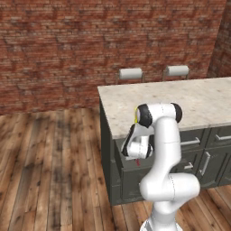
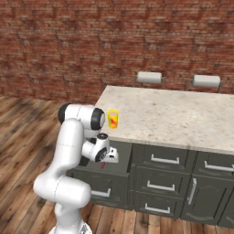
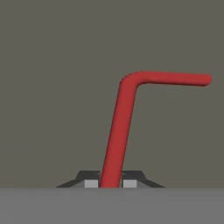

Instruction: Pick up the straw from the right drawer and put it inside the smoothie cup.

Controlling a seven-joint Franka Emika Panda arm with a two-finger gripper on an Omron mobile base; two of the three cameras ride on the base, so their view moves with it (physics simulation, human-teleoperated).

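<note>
Pinched between your gripper's (image 3: 110, 183) two dark tips is the straw (image 3: 122, 118): in the hand view the jaws stand pressed in on the red shaft from both sides, partway along it, with the shaft running up toward twelve o'clock and the short bent end turning off toward three o'clock. Behind it lies the flat grey floor of the right drawer (image 2: 93, 170), so you are down in the drawer with the straw not yet lifted clear, as far as I can judge.

Watch these things:

- Your hold is partway along the straw, not at one end. Some of the length sticks out on both sides of the jaws, so a quick swing could make the straw pivot or slip in the jaws.
- I cannot tell how much of the pads actually bears on such a thin shaft. If it sits near their edge, it may squirt out as you raise it.
- In the right base view the hand hangs low at the open drawer, under the edge of the counter (image 2: 183, 119). Lift straight out first; pull sideways early and a free end may catch the drawer wall or the counter lip.
- The smoothie cup (image 2: 112, 119) stands on the counter's near corner, at about one o'clock from the hand in that view. It is small and looks light, close to the edge. Bring the straw in tilted and you may knock it over or off.
</note>
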